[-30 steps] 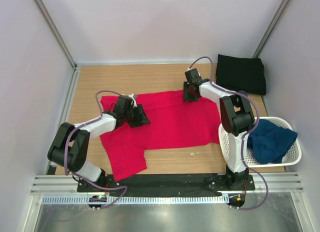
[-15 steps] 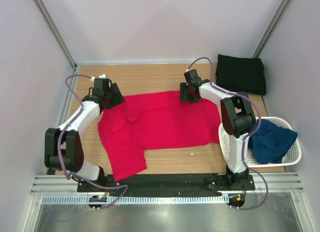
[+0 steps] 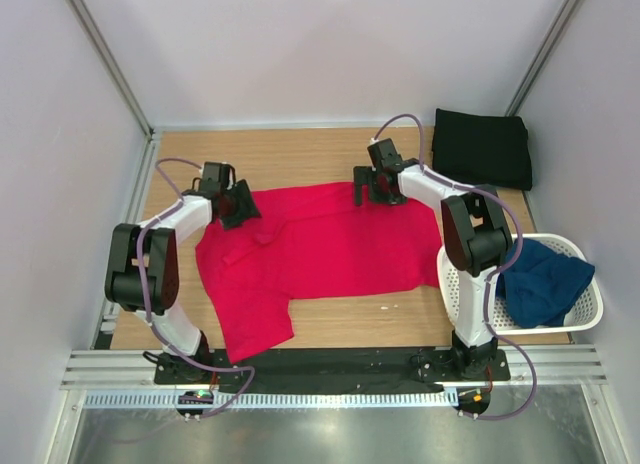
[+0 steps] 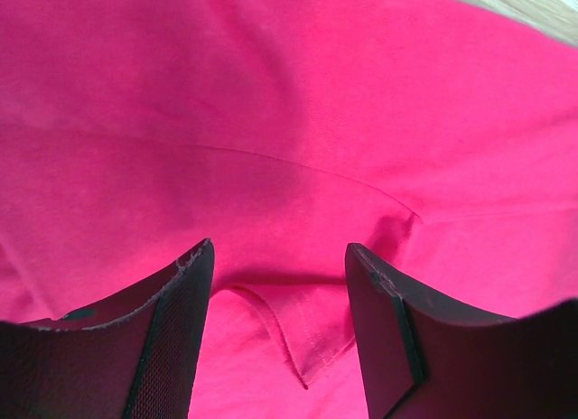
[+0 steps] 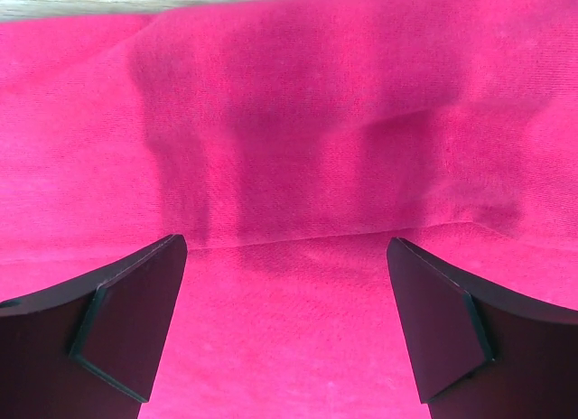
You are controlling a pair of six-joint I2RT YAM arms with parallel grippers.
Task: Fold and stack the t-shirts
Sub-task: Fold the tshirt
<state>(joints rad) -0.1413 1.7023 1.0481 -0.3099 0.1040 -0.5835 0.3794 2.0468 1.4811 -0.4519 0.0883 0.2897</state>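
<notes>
The red t-shirt lies spread on the wooden table, one sleeve reaching toward the near edge. My left gripper sits low over its far left corner, jaws apart. In the left wrist view a hemmed, folded-over corner lies loose between the fingers of the left gripper. My right gripper rests at the shirt's far edge, wide open over flat red cloth, nothing gripped in the right gripper. A black t-shirt lies folded at the back right. A navy t-shirt is bunched in the basket.
The white perforated basket stands at the right edge beside the right arm's base. Grey walls close in the table on three sides. Bare wood shows behind the red shirt and along the near edge.
My left gripper swung from the shirt's middle out to the far left corner, then came back a little onto the cloth. The right gripper opened wide in place, letting go of the far edge.
</notes>
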